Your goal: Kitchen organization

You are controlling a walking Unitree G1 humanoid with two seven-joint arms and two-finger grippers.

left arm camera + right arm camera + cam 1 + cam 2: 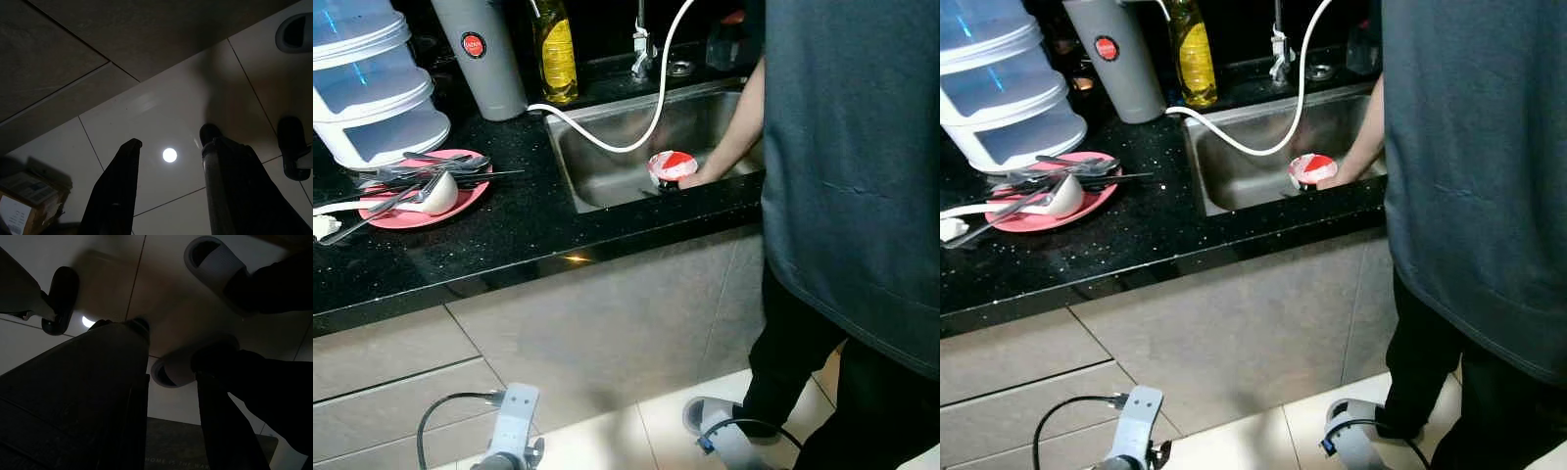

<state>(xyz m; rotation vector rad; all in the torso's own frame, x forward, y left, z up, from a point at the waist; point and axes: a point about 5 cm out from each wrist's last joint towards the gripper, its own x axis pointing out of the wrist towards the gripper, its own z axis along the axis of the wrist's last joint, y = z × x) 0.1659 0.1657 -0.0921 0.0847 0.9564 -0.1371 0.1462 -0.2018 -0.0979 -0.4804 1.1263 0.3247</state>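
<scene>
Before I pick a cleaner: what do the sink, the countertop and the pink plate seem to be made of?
Sink: brushed stainless steel, judging by its grey metallic sheen. Countertop: polished black stone, likely granite or a lookalike, with pale speckles and a glossy reflection. Pink plate: probably plastic or melamine; smooth, uniform colour, though the look leaves it open.

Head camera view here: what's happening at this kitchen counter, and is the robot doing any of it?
A person stands at the sink, a hand holding a red and white bowl inside it. A white hose loops over the basin. On the counter, a pink plate holds utensils beside stacked containers. Both arms hang idle: the left gripper and right gripper point at the floor, open.
</scene>
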